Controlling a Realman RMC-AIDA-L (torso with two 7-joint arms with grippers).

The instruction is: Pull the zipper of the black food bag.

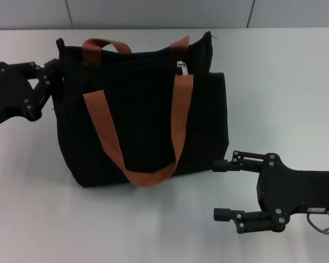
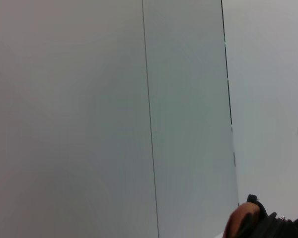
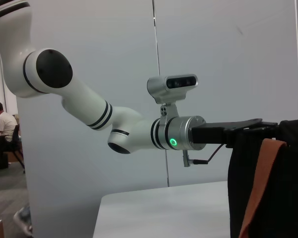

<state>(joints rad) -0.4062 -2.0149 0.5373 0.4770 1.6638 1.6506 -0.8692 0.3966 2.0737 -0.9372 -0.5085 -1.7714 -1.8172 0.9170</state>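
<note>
1. Although no brand name, label or writing can be read anywhere, a small green light glows on the wrist of the white robot arm (image 3: 89,106) in the right wrist view, beneath a grey camera module (image 3: 172,85).
2. Standing on a plain white bench (image 1: 274,82) is the large boxy black fabric food bag (image 1: 140,109), a little left of centre in the head view.
3. Two rust-brown webbing strap handles (image 1: 148,175) belong to the bag; the near one hangs down its front in a long loop, the far one arches over the top edge.
4. The small silver metal zipper pull (image 1: 182,67) sits on the bag's top edge, toward its right end, just above the near strap's right leg.
5. The black left claw (image 1: 50,76) is at the bag's upper left corner, its fingers closed on the fabric edge there.
6. The black right claw (image 1: 222,189) hovers over the bench just to the right of the bag's lower corner, apart from it, with its two fingers spread wide and holding nothing.
7. Behind the bench stands a pale grey panelled wall (image 2: 89,99) with thin vertical seams.
8. A seated person (image 3: 2,124) in a light shirt shows at the room's far edge.
</note>
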